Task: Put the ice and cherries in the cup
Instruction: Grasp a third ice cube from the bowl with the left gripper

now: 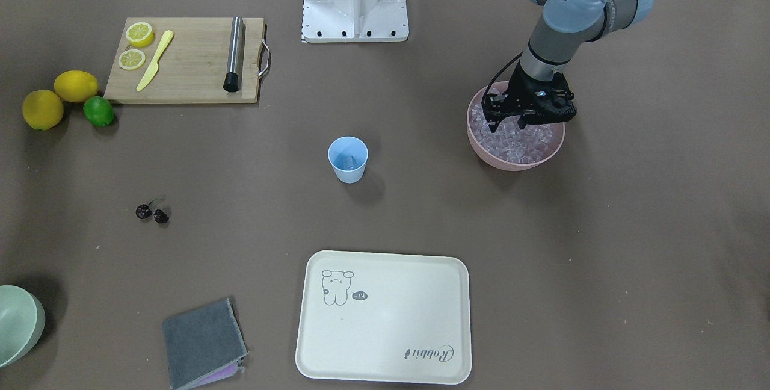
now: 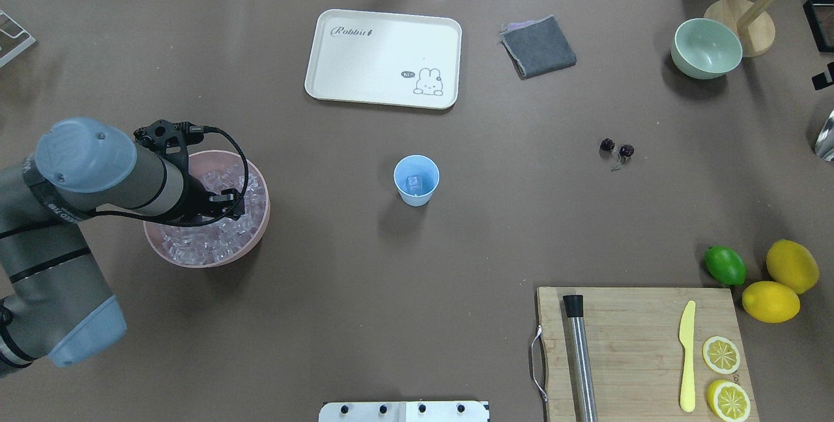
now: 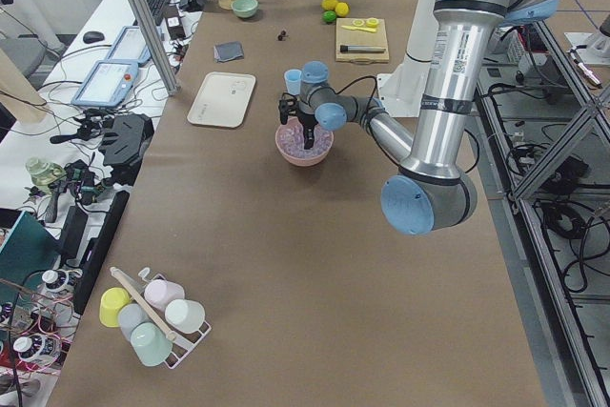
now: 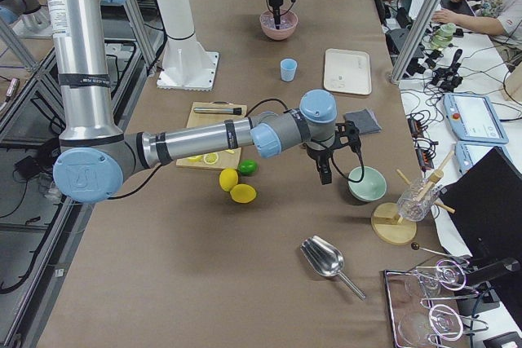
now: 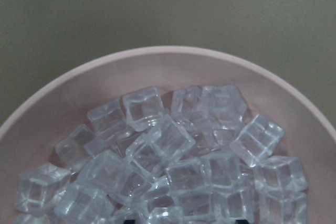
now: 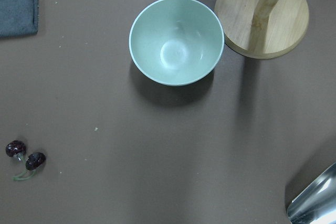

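The light blue cup (image 2: pixel 416 180) stands upright mid-table with one ice cube in it; it also shows in the front view (image 1: pixel 348 160). The ice (image 1: pixel 523 143) fills a pink bowl (image 2: pixel 195 259). My left gripper (image 1: pixel 508 122) is open, its fingertips down among the ice cubes (image 5: pixel 168 171) in the bowl. The cherries (image 2: pixel 616 148) lie on the table on the far side of the cup from the ice bowl, and show in the right wrist view (image 6: pixel 25 157). My right gripper (image 4: pixel 325 170) hangs above the table near the pale green bowl; it is open.
A cream tray (image 2: pixel 383 57), a grey cloth (image 2: pixel 538 46) and a pale green bowl (image 2: pixel 707 47) lie at the far side. A cutting board (image 2: pixel 642 350) holds a knife, lemon slices and a metal rod. A lime (image 2: pixel 724 265), two lemons, a wooden stand (image 6: pixel 262 19) and a metal scoop (image 4: pixel 326 260) sit at the right.
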